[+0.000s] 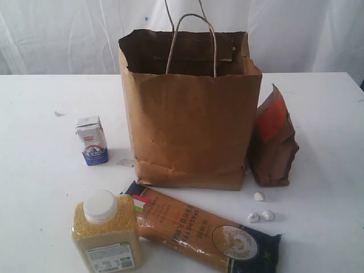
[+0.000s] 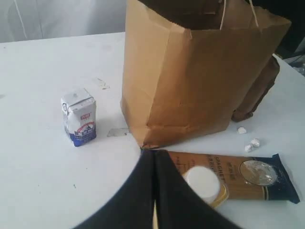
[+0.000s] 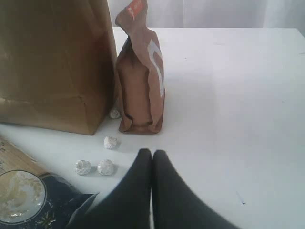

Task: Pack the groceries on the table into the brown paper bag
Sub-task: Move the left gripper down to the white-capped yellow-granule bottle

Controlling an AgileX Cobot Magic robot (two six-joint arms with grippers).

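The brown paper bag (image 1: 190, 114) stands open and upright mid-table (image 1: 40, 187). A small milk carton (image 1: 91, 140) stands to its left. In front lie a long spaghetti pack (image 1: 205, 230) and an upright yellow-grain bottle with a white cap (image 1: 105, 233). A brown-orange pouch (image 1: 273, 139) stands against the bag's right side. No gripper shows in the exterior view. My left gripper (image 2: 153, 153) is shut and empty, above the bottle's cap (image 2: 204, 182) and the spaghetti pack (image 2: 233, 176). My right gripper (image 3: 152, 153) is shut and empty, short of the pouch (image 3: 140, 76).
Three tiny foil-wrapped balls (image 1: 260, 210) lie on the table between the pouch and the spaghetti pack, and a further one (image 3: 114, 113) sits at the pouch's base. A white curtain hangs behind the table. A small scrap (image 1: 58, 113) lies at far left.
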